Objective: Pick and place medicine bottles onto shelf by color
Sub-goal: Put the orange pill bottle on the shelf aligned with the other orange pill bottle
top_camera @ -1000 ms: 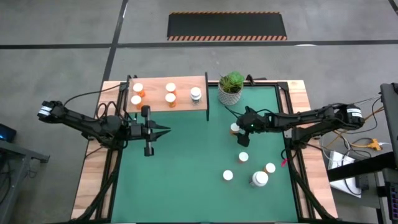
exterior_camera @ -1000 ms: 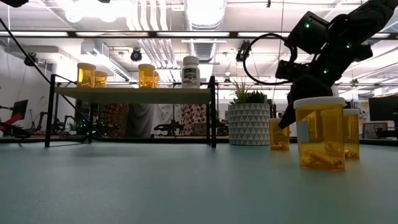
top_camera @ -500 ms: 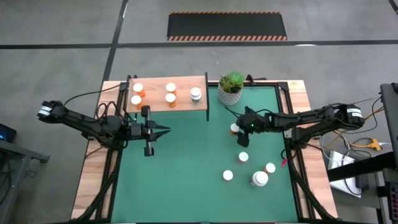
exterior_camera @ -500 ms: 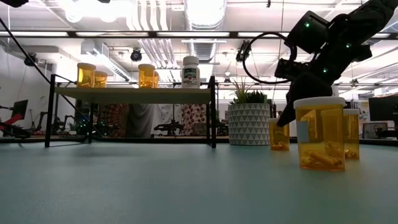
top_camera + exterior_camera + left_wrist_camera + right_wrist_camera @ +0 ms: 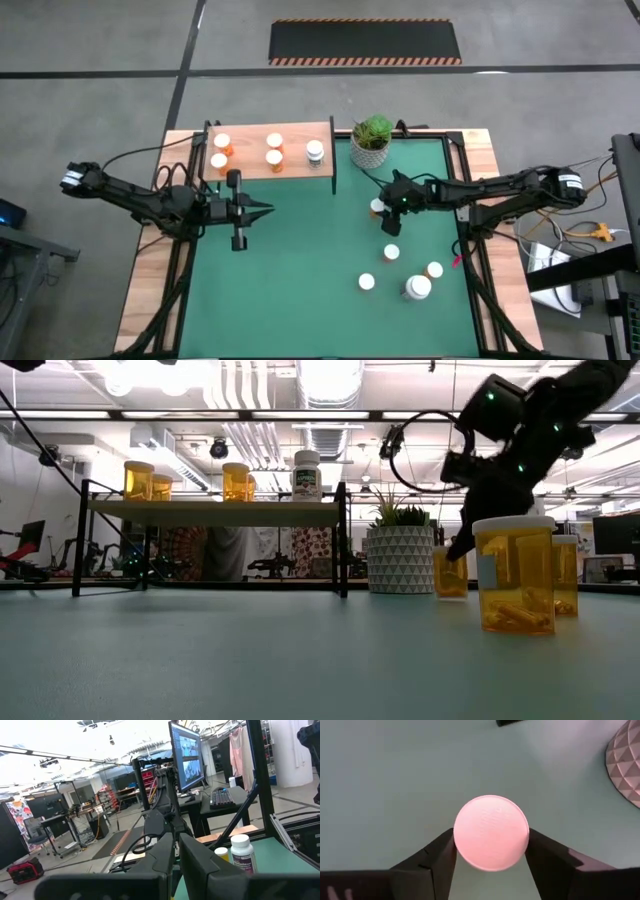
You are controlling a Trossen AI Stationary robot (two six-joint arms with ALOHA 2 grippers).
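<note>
right gripper (image 5: 491,851) pinching round, matte white cap of orange pill bottle (image 5: 378,207) near the potted plant (image 5: 371,140) | body hidden under cap | left gripper (image 5: 262,211) pressed together, below wooden shelf (image 5: 296,165)

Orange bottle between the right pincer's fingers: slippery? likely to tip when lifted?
Probably stiff: the orange bottle looks like hard plastic. Its round, smooth sides may slip, though the right pincer flanks it on both sides. Likely light, and as it stands upright on the mat, tipping seems unlikely.
</note>
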